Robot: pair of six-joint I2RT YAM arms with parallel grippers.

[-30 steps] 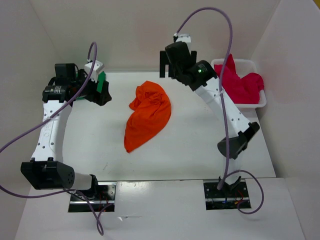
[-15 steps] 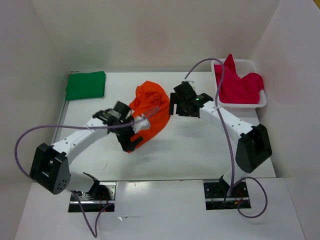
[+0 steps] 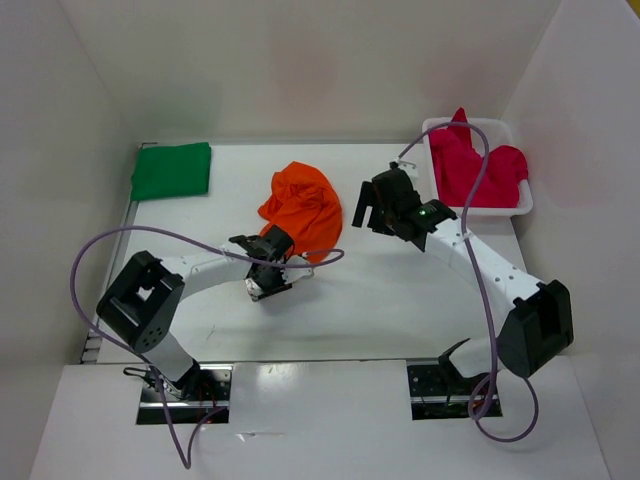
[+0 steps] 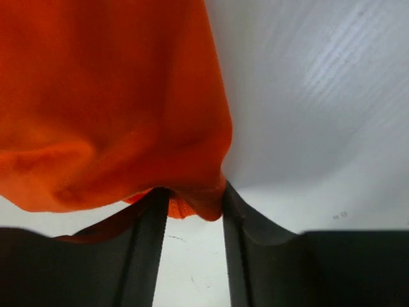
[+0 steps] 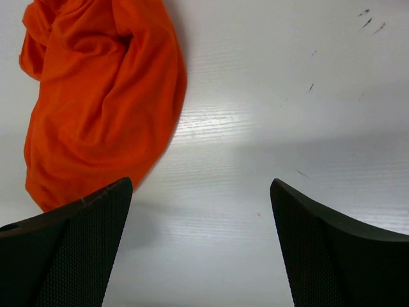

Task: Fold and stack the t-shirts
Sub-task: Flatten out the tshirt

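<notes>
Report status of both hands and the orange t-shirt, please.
Left hand astride near tip of orange t-shirt, grip unconfirmed. Right hand open, beside it. Nothing blocking.

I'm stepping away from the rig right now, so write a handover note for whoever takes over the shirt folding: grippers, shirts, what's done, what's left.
Left gripper: jaws closing on the near end of the orange t-shirt, crumpled in the middle of the table.
Right gripper: jaws open, empty, just right of that shirt.
Green t-shirt: folded, far left corner.
Magenta t-shirt: unfolded in the white basket, far right.
Done: green. Left: fold orange and magenta, stack all three.
</notes>
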